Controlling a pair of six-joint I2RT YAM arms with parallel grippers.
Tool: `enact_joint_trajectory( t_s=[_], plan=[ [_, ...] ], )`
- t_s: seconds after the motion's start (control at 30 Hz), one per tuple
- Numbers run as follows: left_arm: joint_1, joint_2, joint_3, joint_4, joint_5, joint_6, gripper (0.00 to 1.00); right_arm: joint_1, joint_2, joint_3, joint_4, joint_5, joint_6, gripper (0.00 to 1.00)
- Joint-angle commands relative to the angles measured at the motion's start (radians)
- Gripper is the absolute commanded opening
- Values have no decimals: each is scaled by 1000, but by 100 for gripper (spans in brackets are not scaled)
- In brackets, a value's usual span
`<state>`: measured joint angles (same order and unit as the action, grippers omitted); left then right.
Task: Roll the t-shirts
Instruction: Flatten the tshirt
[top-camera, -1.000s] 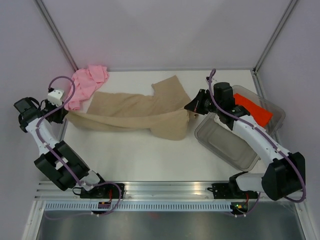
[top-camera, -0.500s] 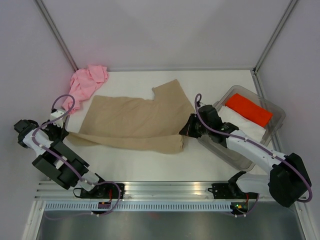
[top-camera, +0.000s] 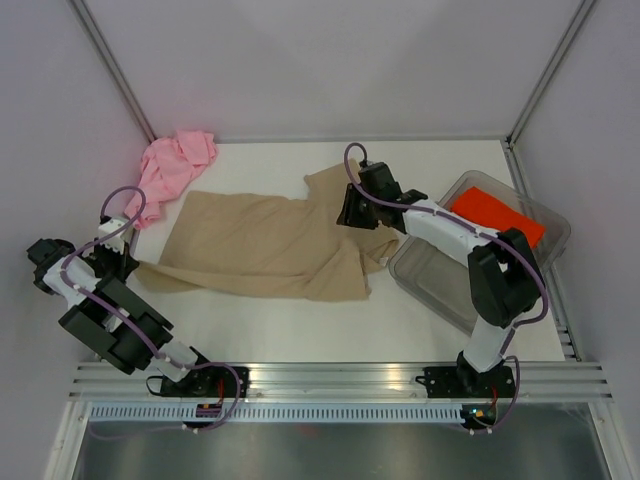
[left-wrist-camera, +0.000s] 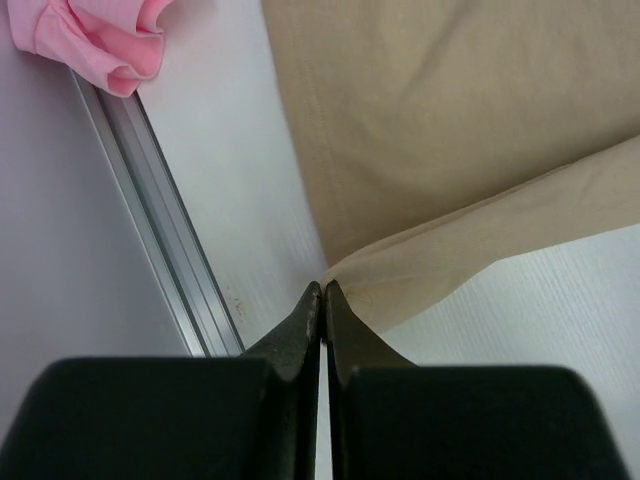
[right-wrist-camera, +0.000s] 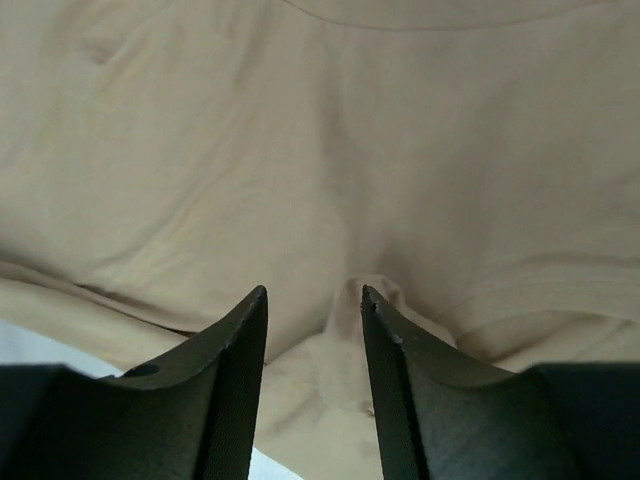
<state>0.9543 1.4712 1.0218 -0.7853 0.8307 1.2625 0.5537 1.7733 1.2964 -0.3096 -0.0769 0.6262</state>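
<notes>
Fingers (left-wrist-camera: 298, 338) on the left gripper (left-wrist-camera: 322, 292) pinch the tan shirt (top-camera: 260, 235); the right gripper (right-wrist-camera: 313, 292) is part open, empty. The tan shirt is not rolled yet.

You've got no legible txt, labels, brand marks or nos. in any view. The tan t-shirt (top-camera: 260, 240), pink t-shirt (top-camera: 170, 165), clear bin (top-camera: 440, 290) w/ its red cloth (top-camera: 505, 218), and the tabletop (top-camera: 280, 320) around the tan t-shirt all show plain surfaces.
</notes>
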Motion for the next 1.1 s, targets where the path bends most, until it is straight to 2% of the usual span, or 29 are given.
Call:
enact_joint_trajectory(
  t_s=[0.0, 0.17, 0.33, 0.47, 0.6, 0.7, 0.8, 0.83, 0.93, 1.07],
  plan=[
    [8, 3, 24, -8, 71, -14, 2, -5, -56, 24, -75, 26, -59, 50],
    [8, 0, 21, -8, 70, -15, 2, 43, -251, -107, -155, 179, -79, 57],
    [6, -15, 14, -8, 62, -14, 2, 109, -420, -355, -94, 151, 0, 59],
    [6, -43, 1, -9, 64, -9, 2, 170, -413, -466, -7, 121, 24, 62],
    [6, -51, -8, -8, 61, -8, 2, 198, -338, -488, 96, 106, 6, 62],
    [6, -49, -12, -9, 51, -11, 2, 199, -279, -479, 107, 137, -2, 61],
    [6, -51, -19, -8, 41, -2, 2, 199, -267, -505, 170, 100, 4, 43],
    [8, -51, -17, -8, 41, -2, 2, 201, -268, -519, 188, 92, 9, 25],
    [8, -46, -8, -9, 47, -20, 2, 201, -293, -531, 161, 80, 32, 0],
    [6, -43, 24, -11, 62, -54, 2, 250, -424, -528, 57, 80, 67, 0]
  ],
)
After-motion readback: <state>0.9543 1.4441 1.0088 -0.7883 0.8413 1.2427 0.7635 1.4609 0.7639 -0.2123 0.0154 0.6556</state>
